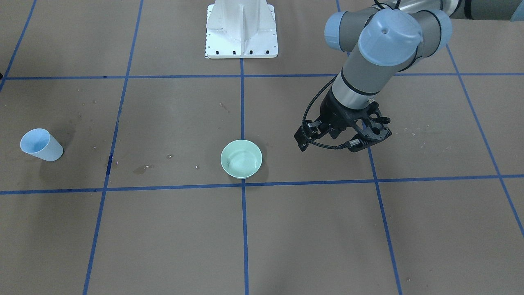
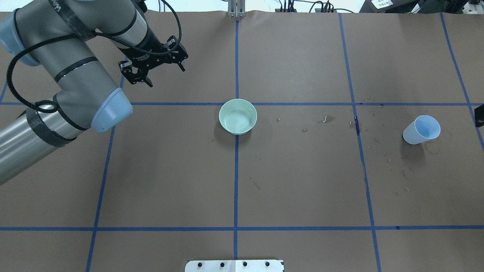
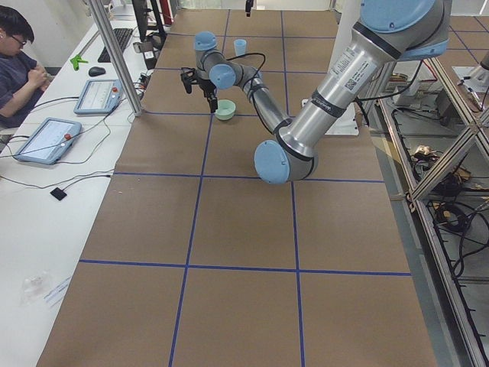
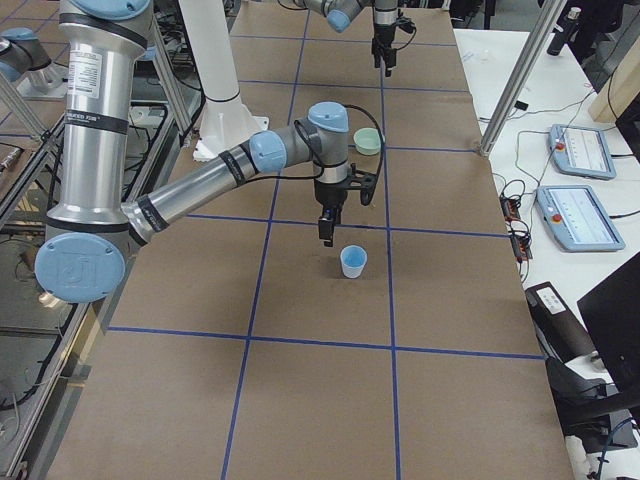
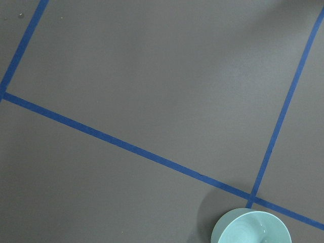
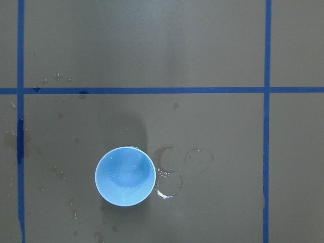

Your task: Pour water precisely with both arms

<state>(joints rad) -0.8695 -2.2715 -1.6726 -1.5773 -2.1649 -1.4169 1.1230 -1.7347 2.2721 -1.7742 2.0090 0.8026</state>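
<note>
Two pincers wait: the left pincer (image 1: 339,137) hangs spread and empty near the green bowl (image 1: 241,159), we judge to steady it, while the right pincer (image 4: 326,228), its jaws apart, hovers over the water (image 6: 121,179) glinting in the blue cup (image 6: 101,167).

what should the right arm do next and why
Probably lower the right tool to the blue cup and grip it: the cup stands upright and ungripped beneath that arm, while the green bowl sits at the table's centre, apart.

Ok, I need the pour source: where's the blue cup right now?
The blue cup stands upright at the overhead view's right, well apart from the green bowl at centre.
</note>
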